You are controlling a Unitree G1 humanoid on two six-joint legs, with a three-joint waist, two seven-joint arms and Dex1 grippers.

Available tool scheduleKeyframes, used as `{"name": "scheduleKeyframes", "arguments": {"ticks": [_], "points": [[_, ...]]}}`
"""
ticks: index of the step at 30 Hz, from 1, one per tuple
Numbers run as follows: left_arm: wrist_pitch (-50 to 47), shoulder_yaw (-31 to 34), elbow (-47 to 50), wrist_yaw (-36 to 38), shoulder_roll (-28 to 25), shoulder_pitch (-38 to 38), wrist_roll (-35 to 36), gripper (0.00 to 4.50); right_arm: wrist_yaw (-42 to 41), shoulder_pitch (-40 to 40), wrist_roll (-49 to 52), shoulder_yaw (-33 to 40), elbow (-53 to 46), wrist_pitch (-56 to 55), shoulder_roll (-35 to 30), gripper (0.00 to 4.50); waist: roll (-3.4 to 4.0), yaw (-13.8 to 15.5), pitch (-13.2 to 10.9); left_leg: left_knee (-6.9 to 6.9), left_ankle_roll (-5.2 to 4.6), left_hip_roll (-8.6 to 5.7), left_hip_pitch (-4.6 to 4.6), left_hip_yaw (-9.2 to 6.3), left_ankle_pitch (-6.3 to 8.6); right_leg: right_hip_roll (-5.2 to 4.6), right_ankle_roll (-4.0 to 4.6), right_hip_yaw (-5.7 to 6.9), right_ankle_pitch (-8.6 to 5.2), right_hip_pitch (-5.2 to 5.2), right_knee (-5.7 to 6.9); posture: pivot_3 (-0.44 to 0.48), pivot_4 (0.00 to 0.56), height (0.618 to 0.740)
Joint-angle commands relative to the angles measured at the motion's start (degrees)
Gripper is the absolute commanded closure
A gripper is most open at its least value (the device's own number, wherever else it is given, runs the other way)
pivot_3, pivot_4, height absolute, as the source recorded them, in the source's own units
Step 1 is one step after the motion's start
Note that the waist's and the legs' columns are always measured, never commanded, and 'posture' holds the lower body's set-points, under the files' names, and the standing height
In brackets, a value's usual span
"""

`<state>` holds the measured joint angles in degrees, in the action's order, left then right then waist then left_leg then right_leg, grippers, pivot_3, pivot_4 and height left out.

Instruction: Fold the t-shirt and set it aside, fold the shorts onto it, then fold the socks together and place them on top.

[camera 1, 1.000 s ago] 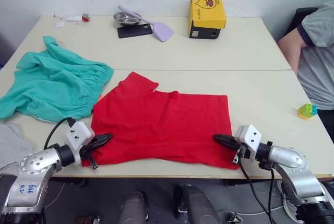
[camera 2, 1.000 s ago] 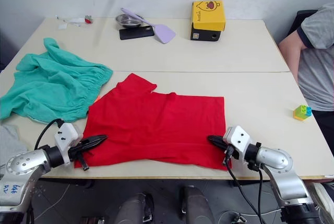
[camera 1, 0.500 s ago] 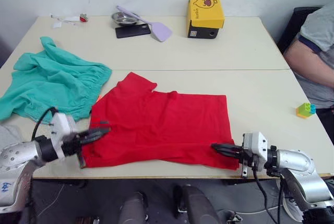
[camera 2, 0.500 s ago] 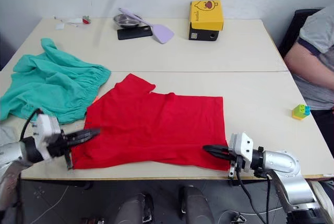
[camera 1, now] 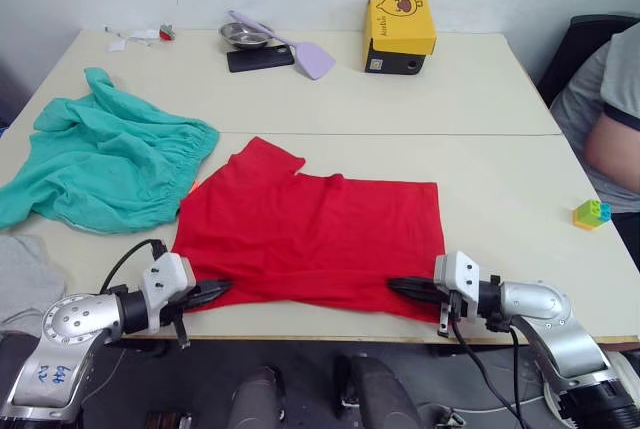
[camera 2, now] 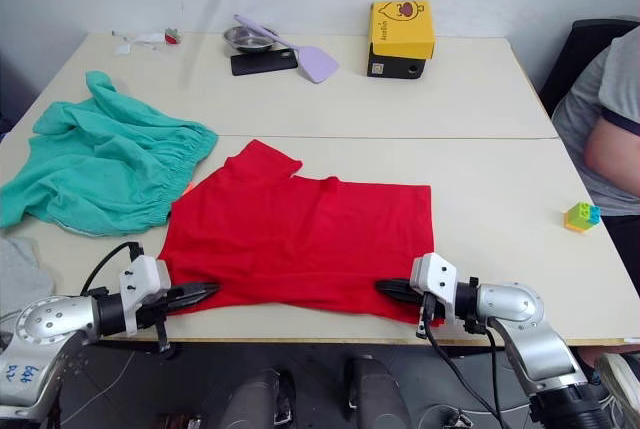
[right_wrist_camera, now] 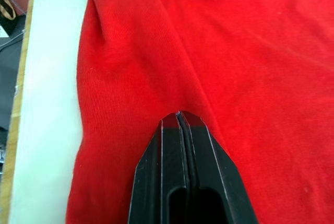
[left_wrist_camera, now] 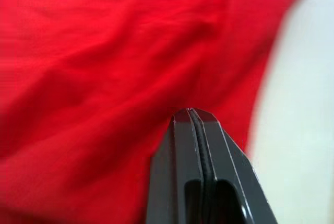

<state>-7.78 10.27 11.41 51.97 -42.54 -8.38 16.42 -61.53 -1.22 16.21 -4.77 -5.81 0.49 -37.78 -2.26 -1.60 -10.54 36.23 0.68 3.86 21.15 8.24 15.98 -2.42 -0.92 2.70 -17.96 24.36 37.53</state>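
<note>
Resting on the near edge of the plain red cotton t-shirt (camera 1: 310, 239), both black two-fingered grippers have their fingers pressed together. The left gripper (camera 1: 214, 292) rests near the near-left corner, the right gripper (camera 1: 402, 288) near the near-right corner.

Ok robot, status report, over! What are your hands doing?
Both grippers, left and right, shut at the t-shirt's near edge. T-shirt flat, folded over. Nothing in the way.

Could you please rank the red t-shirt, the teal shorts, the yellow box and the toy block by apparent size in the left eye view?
1. the t-shirt
2. the shorts, close to the shirt, bunched up, so the order is unsure
3. the yellow box, farther from the camera
4. the toy block
</note>
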Motion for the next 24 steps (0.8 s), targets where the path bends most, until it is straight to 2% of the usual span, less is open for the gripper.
{"name": "scheduleKeyframes", "arguments": {"ticks": [1, 6, 8, 11, 12, 14, 17, 21, 24], "points": [[1.2, 1.56, -1.93, -2.2, 0.05, 1.55, -1.28, 4.48, 0.59, 0.02, 0.33, 0.36, -0.49, 1.08, 0.12, 4.5, 0.0, -0.09, 0.0, 0.0, 0.0, 0.0, 0.0, 0.01, 0.0, 0.0, 0.0, 0.0, 0.0, 0.0, 0.0, 0.0, 0.15, 0.74], [0.88, 2.58, -4.75, -4.37, 1.75, 5.04, 0.17, 4.48, 1.0, 0.17, 0.41, 0.31, -0.91, 1.97, 0.25, 4.5, -0.02, -0.04, 0.01, 0.01, 0.0, 0.01, -0.02, 0.01, 0.0, 0.0, -0.02, 0.0, 0.01, -0.01, 0.02, 0.0, 0.15, 0.74], [-1.09, 4.02, -4.3, -2.49, 2.13, 5.22, 4.25, 4.48, 1.08, 0.33, 0.67, 0.33, -1.34, 2.19, 0.32, 4.5, -0.02, -0.08, 0.01, 0.01, 0.0, 0.01, -0.01, 0.01, 0.0, 0.0, -0.03, 0.0, 0.02, -0.01, 0.02, 0.0, 0.15, 0.74], [-7.39, 7.94, -2.83, 0.85, 0.02, 3.93, 10.86, 4.48, 0.47, 0.84, 1.95, 0.57, -2.42, 2.73, 0.42, 4.5, -0.04, -0.15, 0.02, 0.0, 0.01, 0.03, -0.01, 0.02, 0.0, 0.01, -0.03, 0.01, 0.02, 0.0, 0.04, 0.0, 0.15, 0.74], [-10.05, 9.74, -2.69, 1.7, -1.06, 3.57, 13.16, 4.12, 0.13, 1.06, 2.48, 0.64, -2.76, 2.86, 0.37, 4.5, -0.04, -0.17, 0.02, 0.0, 0.01, 0.02, -0.02, 0.01, 0.0, 0.01, -0.03, 0.01, 0.02, 0.0, 0.05, 0.0, 0.15, 0.74], [-16.97, 12.84, -2.51, 2.88, -3.74, 3.16, 17.77, 3.67, -0.18, 1.38, 3.09, 0.67, -3.29, 3.09, 0.26, 4.5, -0.05, -0.2, 0.01, -0.01, 0.05, 0.04, -0.01, 0.01, 0.0, 0.02, -0.02, 0.02, 0.01, 0.02, 0.07, 0.0, 0.15, 0.74], [-29.54, 15.45, -2.64, -0.16, -7.72, 3.53, 21.6, 2.72, -0.15, 1.62, 3.52, 0.64, -3.82, 3.37, 0.35, 4.5, -0.04, -0.13, 0.01, 0.0, 0.06, 0.04, -0.01, -0.02, -0.02, 0.02, -0.01, 0.04, 0.01, 0.03, 0.09, 0.0, 0.15, 0.74], [-39.14, 14.9, -3.73, -2.33, -9.54, 5.92, 24.15, 1.47, -0.19, 1.85, 3.72, 0.31, -4.36, 3.54, 0.74, 4.5, -0.01, -0.07, -0.01, 0.0, 0.05, -0.03, -0.01, -0.02, -0.01, -0.05, -0.01, 0.02, 0.01, 0.02, 0.09, 0.0, 0.15, 0.74], [-43.64, 13.06, -2.13, -3.28, -8.73, 7.93, 25.59, 1.47, -0.27, 1.86, 3.75, 0.13, -4.55, 3.61, 0.99, 4.5, -0.02, -0.01, -0.01, 0.0, 0.07, -0.02, 0.01, -0.04, -0.01, -0.05, -0.01, 0.04, 0.0, 0.02, 0.08, 0.0, 0.15, 0.74]]}}
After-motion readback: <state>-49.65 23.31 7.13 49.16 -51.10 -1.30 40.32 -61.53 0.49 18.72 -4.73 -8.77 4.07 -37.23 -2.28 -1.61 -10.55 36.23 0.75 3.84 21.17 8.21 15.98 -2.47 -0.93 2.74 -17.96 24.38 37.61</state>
